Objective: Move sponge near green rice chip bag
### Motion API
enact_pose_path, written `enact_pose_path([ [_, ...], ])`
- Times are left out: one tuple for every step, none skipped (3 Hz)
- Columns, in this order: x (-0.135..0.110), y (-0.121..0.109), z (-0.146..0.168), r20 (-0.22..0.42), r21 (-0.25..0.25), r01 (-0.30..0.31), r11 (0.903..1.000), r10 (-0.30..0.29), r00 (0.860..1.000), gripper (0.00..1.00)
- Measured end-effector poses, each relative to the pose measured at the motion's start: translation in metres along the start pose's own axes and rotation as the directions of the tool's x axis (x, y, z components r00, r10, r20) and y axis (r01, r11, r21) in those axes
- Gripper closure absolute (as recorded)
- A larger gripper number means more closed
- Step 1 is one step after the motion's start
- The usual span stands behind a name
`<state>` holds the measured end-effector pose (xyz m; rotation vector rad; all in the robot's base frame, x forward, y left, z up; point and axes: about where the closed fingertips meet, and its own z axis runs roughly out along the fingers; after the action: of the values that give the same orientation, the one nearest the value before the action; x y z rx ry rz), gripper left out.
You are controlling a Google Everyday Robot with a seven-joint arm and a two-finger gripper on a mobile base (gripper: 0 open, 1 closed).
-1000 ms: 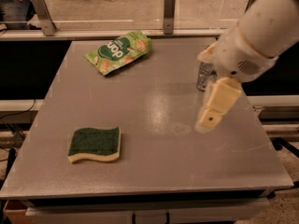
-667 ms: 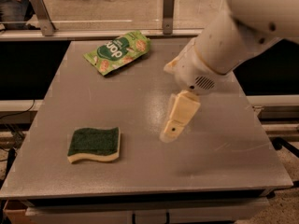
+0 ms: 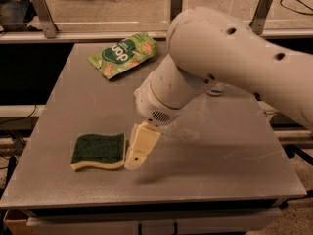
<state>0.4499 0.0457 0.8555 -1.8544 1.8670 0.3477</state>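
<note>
Grey counter (image 3: 230, 151) carries everything; sponge (image 3: 98, 151) lies flat in the near-left part, dark green face up, pale yellow layer showing along its near side; its near edge sits close to the counter's front edge, and its left edge is further in from the counter's left edge. Claw (image 3: 140, 153) hangs just beside the sponge's right edge, tip pointing down and slightly left, low over the surface; can't tell if it touches the sponge or the counter; can't tell either whether the claw is spread or pressed together, since it reads as one cream block from this angle. White arm (image 3: 220, 58) comes in from the upper right and covers much of the counter's middle and right rear. Green rice chip bag (image 3: 123, 54) lies flat in the far-left part, tilted, its upper end near the counter's back edge; well apart from the sponge. Open surface runs between sponge and bag down the left side; another wide open stretch lies right of the claw, out to the right and front edges. Small silvery thing (image 3: 215, 89) peeks out from under the arm, mostly hidden; can't identify it. Beyond the back edge, a rail with slanted metal posts (image 3: 41, 13).
</note>
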Motion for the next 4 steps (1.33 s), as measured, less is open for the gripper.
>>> enact_pose_path([
  [-0.01,0.01,0.025,-0.01,-0.03,-0.01,0.9995,0.01,1.0,0.0],
  [-0.016,0.023,0.04,-0.009,-0.059,-0.019,0.9981,0.019,1.0,0.17],
  [-0.018,0.029,0.047,-0.009,-0.075,-0.036,0.9965,0.035,0.999,0.41],
  [-0.018,0.026,0.044,-0.008,-0.072,-0.042,0.9965,0.041,0.999,0.64],
])
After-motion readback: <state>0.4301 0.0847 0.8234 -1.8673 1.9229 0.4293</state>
